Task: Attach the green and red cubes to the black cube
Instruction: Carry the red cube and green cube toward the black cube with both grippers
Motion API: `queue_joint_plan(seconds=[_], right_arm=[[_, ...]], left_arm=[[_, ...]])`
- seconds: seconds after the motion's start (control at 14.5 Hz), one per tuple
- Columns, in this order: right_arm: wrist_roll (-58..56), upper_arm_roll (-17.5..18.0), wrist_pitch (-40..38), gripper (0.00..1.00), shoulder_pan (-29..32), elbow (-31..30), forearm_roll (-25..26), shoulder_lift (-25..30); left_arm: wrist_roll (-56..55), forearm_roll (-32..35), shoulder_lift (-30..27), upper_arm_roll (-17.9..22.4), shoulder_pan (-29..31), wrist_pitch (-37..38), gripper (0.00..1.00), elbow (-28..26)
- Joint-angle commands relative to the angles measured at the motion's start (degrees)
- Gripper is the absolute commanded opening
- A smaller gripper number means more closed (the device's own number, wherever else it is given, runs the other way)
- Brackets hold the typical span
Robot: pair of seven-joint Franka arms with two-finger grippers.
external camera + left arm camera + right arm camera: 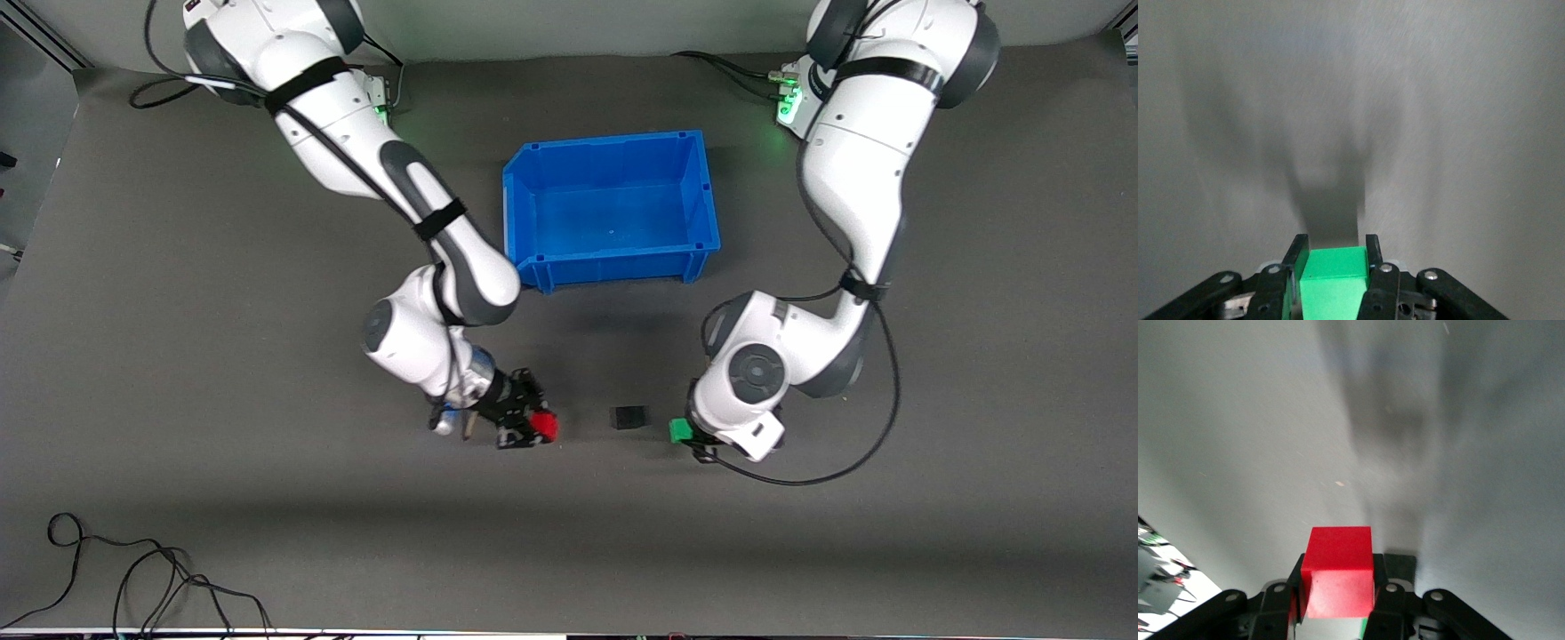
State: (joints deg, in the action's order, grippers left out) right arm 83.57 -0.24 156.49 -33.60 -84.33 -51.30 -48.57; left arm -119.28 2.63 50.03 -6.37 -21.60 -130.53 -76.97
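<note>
Two cubes are sitting clamped in the grippers. The right gripper [540, 425] is squeezing the red cube [544, 426] between its fingers [1297, 583], over the grey mat [178, 356] toward the right arm's end. The left gripper [686, 433] is pinching the green cube [680, 431], its fingers [1296, 255] pressing against both sides, toward the left arm's end. Between them the black cube [629, 417] is lying on the mat, apart from both coloured cubes. The blue bin [524, 213] is standing farther from the front camera than the black cube.
</note>
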Motion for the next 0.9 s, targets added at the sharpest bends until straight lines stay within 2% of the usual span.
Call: queue_joint_plan(seconds=[0.0, 0.21, 0.41, 0.62, 0.83], right_arm=[[0.89, -0.91, 0.74, 0.0, -2.16, 2.42, -0.99, -2.22], [0.89, -0.99, 1.27, 0.0, -4.62, 5.65, -0.9, -5.82], [2.29, -0.99, 5.22, 0.0, -6.56, 10.4, -0.73, -10.48], [6.15, -1.08, 5.58, 0.0, -7.61, 14.18, 2.51, -13.82], [13.17, -1.08, 5.58, 0.0, -7.62, 18.14, 9.09, -16.55]], left_arm=[[-1.74, -0.43, 0.59, 1.01, -0.64, 0.71, 0.0, 2.0], [-3.14, -0.43, 1.82, 1.01, -2.22, 0.71, 0.0, 1.91], [-5.34, -0.34, 2.26, 1.01, -3.62, 0.62, 0.0, 1.91], [-6.39, -0.34, 2.35, 1.09, -3.98, -0.86, 0.0, 1.83], [-6.75, -0.34, 2.7, 1.01, -4.59, -0.87, 0.0, 1.83]])
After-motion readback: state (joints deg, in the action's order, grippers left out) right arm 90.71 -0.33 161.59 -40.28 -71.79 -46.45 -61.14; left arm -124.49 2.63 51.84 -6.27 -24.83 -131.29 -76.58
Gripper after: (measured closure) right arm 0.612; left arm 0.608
